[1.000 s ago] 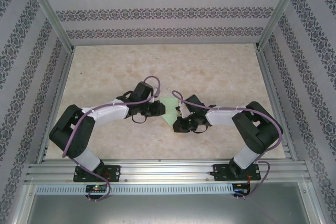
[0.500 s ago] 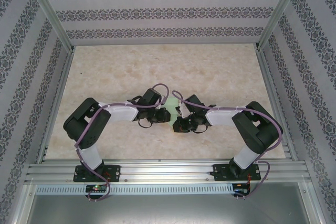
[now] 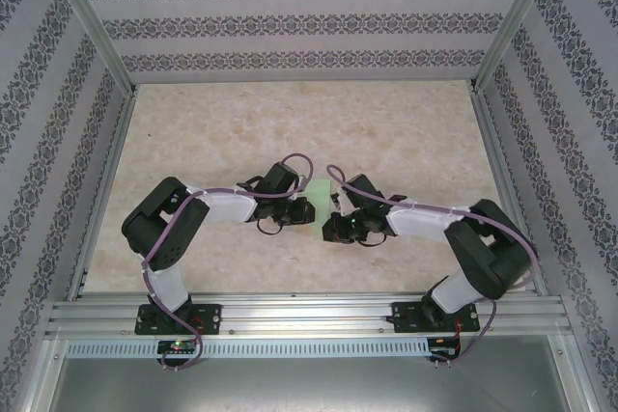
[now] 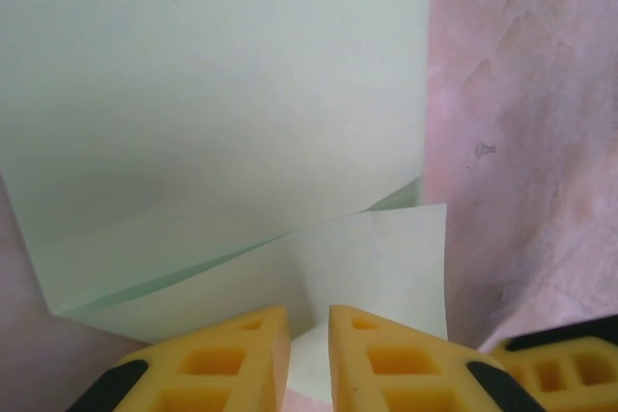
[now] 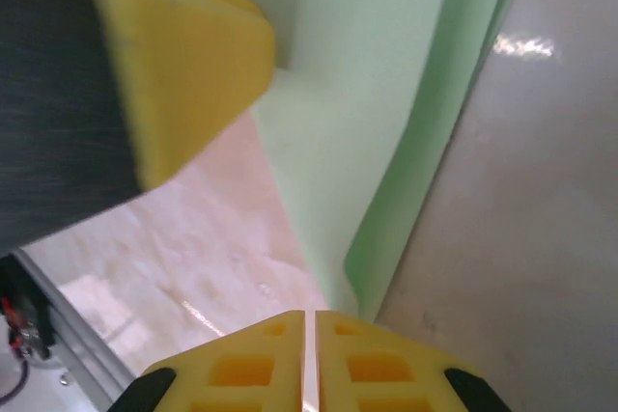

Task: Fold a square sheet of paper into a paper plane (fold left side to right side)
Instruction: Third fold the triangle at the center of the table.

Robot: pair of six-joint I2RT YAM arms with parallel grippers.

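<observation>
Two arms meet over the middle of the table (image 3: 386, 132). Seen from above, the left gripper (image 4: 309, 325) sits at 9 o'clock of the square sheet of paper (image 4: 212, 103). Its yellow fingers (image 4: 222, 359) stand a narrow slit apart, with pale paper showing in the gap. The sheet lies at the table's centre, and in the left wrist view a flap is doubled over toward 5 o'clock. At the paper's 4 o'clock, the right gripper (image 5: 305, 320) holds its tips together to a hairline. The sheet's curled edge reaches them, but whether it is nipped cannot be told.
</observation>
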